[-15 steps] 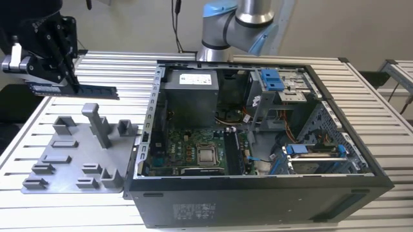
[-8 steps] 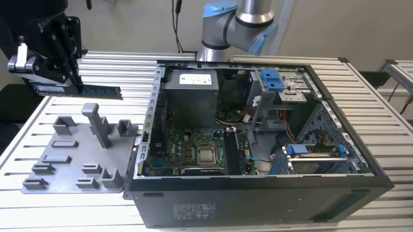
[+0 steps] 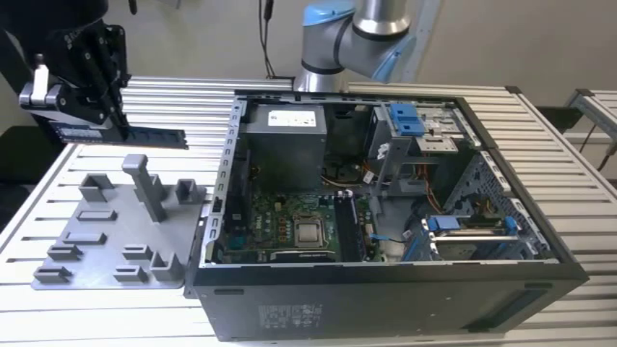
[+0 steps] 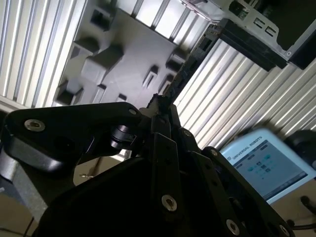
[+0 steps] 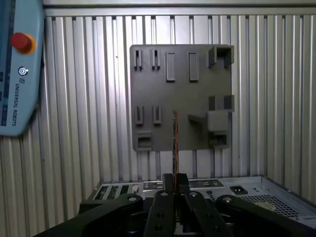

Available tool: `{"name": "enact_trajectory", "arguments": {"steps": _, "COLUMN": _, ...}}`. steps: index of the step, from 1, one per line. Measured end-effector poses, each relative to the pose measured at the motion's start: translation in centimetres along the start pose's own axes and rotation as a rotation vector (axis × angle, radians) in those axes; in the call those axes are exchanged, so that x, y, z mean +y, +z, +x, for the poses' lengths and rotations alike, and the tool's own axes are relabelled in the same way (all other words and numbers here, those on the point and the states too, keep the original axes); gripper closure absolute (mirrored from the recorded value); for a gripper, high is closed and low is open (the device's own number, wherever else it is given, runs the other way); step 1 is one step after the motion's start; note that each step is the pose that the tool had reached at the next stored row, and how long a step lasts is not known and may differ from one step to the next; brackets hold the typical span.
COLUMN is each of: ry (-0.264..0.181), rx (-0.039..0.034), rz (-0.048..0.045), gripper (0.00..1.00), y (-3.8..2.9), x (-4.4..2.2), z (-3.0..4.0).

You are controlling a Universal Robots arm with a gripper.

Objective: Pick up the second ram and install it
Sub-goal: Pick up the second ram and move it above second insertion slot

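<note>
My jaws are closed on the ram (image 3: 144, 135), gripping it near its middle, so the stick juts out level on both sides of them. I hold it in the air above the grey tray (image 3: 106, 238), clear of its pegs and slots and touching none of them. The tray lies flat on the slatted bench (image 3: 193, 90), just beside the open case (image 3: 386, 303), on the exterior view's left of it. In the first wrist view the ram (image 5: 175, 143) shows edge-on as a thin line running out from my jaws across the tray (image 5: 148, 89), with the case's rim (image 5: 237, 190) close by. In the second wrist view the ram (image 4: 187, 64) reaches out over the tray (image 4: 123, 64) toward the case (image 4: 256, 29). A pendant (image 5: 15, 74) lies on the bench, apart from the tray. Inside the case the board (image 3: 289, 224) lies exposed, well apart from the ram.
</note>
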State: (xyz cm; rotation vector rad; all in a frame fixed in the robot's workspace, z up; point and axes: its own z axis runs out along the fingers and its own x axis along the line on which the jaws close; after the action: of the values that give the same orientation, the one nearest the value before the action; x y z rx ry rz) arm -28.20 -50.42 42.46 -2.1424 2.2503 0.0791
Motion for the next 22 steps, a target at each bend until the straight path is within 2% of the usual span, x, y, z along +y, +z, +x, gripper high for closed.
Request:
{"name": "enact_trajectory", "arguments": {"steps": 3, "ry": 0.000, "rx": -0.0002, "rz": 0.0001, "gripper": 0.85, "y": 0.00, "x": -0.53, "z": -0.03}}
{"name": "enact_trajectory", "arguments": {"steps": 13, "ry": 0.000, "rx": -0.0001, "rz": -0.0002, "gripper": 0.85, "y": -0.03, "x": -3.11, "z": -0.15}}
{"name": "enact_trajectory", "arguments": {"steps": 22, "ry": 0.000, "rx": -0.0001, "rz": -0.0002, "gripper": 0.85, "y": -0.04, "x": -4.69, "z": -0.23}}
